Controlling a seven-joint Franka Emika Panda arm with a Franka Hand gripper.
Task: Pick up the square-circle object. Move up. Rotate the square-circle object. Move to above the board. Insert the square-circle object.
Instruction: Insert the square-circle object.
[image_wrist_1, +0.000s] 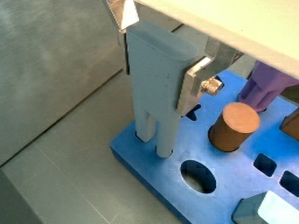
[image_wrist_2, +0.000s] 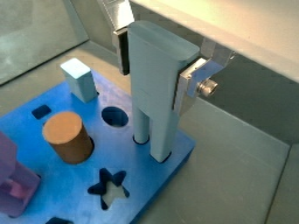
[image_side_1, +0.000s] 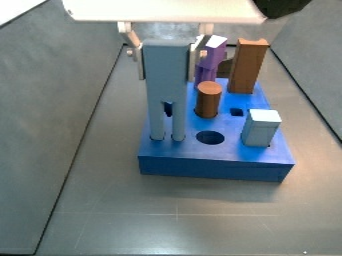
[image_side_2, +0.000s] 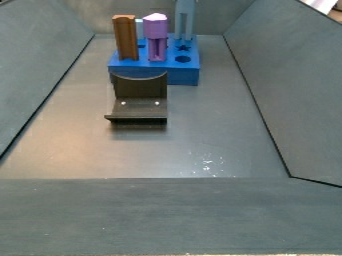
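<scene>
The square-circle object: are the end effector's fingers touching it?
Touching. In both wrist views the end effector stands over the board, one silver finger pressed flat against the square-circle object.

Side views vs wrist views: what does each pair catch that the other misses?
Only a side view: the fixture on the floor before the board. Only wrist: the bolt on a claw finger, close up. Both: the claw gripping the upright peg near the board's edge, the brown cylinder, the purple piece.
</scene>
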